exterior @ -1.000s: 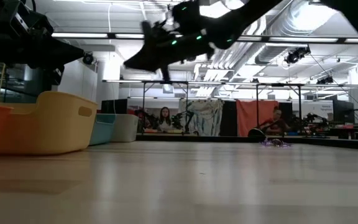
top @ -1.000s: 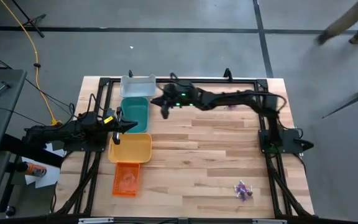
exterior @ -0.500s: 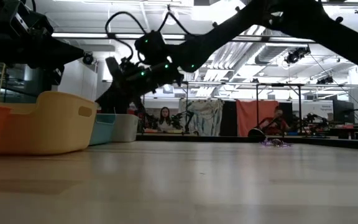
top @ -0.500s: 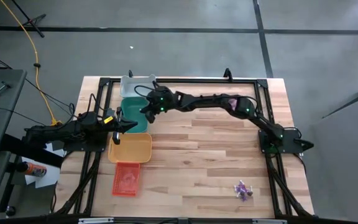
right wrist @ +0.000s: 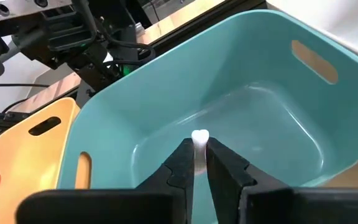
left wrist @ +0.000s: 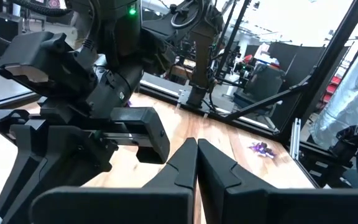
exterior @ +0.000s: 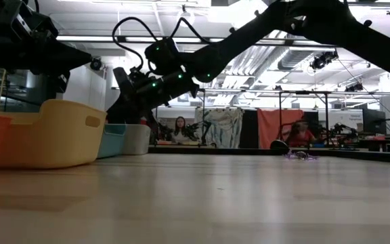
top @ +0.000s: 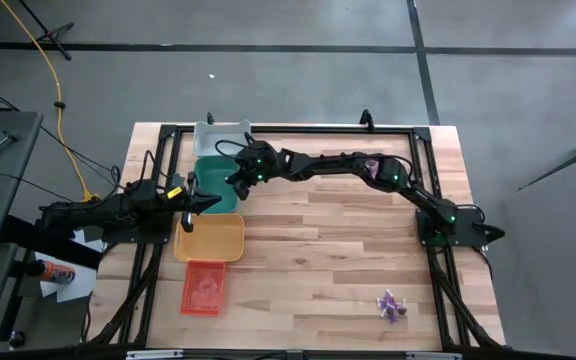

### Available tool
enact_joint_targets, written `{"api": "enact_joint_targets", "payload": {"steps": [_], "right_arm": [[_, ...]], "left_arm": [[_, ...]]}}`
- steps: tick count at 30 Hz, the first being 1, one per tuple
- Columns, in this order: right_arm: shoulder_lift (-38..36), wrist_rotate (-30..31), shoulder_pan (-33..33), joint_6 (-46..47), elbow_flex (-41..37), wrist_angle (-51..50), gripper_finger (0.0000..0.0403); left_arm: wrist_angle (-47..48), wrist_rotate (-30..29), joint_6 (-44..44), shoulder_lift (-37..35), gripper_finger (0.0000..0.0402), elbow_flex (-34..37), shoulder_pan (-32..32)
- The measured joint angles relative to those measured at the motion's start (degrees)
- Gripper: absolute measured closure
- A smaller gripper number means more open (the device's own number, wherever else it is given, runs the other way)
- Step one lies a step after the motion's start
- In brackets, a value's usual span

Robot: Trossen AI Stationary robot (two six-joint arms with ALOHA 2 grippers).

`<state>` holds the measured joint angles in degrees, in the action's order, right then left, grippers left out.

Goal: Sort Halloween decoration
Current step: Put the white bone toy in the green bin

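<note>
- R gripper (right wrist: pixel 194 163) reaches across the table's far side and hangs over the teal tray (right wrist: pixel 241 68), fingers (right wrist: pixel 178 163) set narrow, a small whitish trinket (right wrist: pixel 199 137) at their tips; can't tell if it is still pinched or just sitting between them.
- High view: R arm stretches from its base at the table's right edge to the teal tray (top: pixel 216 180) at far left.
- L gripper (top: pixel 206 199) waits at the left side, just beside the teal tray's near edge and above the yellow tray (top: pixel 210 240); fingers (left wrist: pixel 185 163) pressed together, nothing held.
- Trays run in a column on the left: grey tray (top: pixel 220 137) farthest, then teal, yellow, and orange tray (top: pixel 202 288) nearest.
- Rest of the Halloween decoration (top: pixel 391 304): a small purple cluster lies on the wooden table (top: pixel 338 260) near-right, another purple piece far-right under the R arm, well apart from both grippers.
- Low view: the purple cluster (exterior: pixel 299 155) shows at the table's edge, w/ two people seated in the room beyond.
</note>
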<state>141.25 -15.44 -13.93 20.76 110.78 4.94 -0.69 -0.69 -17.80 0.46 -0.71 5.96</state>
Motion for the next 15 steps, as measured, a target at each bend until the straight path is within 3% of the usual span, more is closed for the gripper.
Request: {"api": "enact_joint_targets", "payload": {"steps": [4, 8, 15], "right_arm": [[0.0, 0.0, 0.1, 0.0, 0.0, 0.0, 0.0333], [0.0, -0.1, 0.0, 1.6, 0.0, 0.0, 0.0276], [-4.0, -5.2, -3.8, -2.6, 0.0, -0.4, 0.0206]], "left_arm": [[0.0, 0.0, 0.0, 0.0, 0.0401, 0.0, 0.0], [0.0, 0.0, 0.0, 0.0, 0.0401, 0.0, 0.0], [0.0, 0.0, 0.0, 0.0, 0.0401, 0.0, 0.0]]}}
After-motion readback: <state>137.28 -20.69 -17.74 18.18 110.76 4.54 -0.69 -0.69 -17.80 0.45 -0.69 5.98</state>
